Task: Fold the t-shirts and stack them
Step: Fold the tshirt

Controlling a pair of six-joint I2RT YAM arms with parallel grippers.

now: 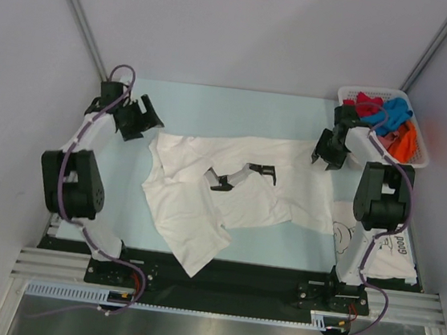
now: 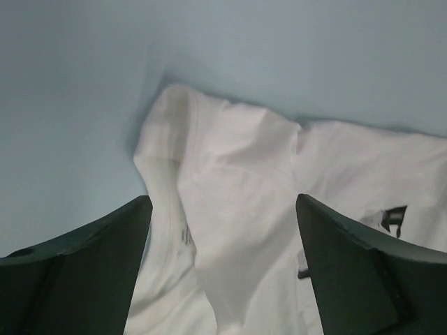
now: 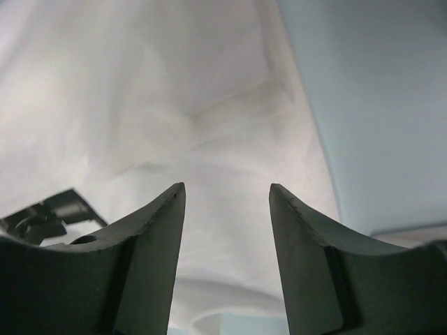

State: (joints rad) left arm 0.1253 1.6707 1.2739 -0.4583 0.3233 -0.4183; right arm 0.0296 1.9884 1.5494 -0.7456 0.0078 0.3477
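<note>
1. Here, in your top view, a white t-shirt (image 1: 203, 206) lies crumpled and partly spread on the middle of the pale blue table (image 1: 238, 108). Its black print (image 1: 243, 174) faces up, and one flap reaches toward the near edge.
2. Your left gripper (image 1: 142, 119) hovers at the shirt's far left corner. In the left wrist view its jaws stand wide apart with nothing between them. The rumpled corner of the shirt (image 2: 237, 174) lies below them on the bare table (image 2: 70, 84).
3. Your right gripper (image 1: 328, 157) sits at the shirt's far right corner. In the right wrist view its jaws are parted and grip nothing. White cloth (image 3: 174, 91) fills the gap below them, and its edge runs along the table on the right.
4. A white basket (image 1: 420, 154) stands at the far right corner of the table, just behind the right arm. It holds a red shirt (image 1: 368, 101), a blue shirt (image 1: 393, 114) and an orange shirt (image 1: 404, 141), all bunched together.
5. A second white shirt (image 1: 387, 255) with black line print lies flat at the near right edge, partly under the right arm.
</note>
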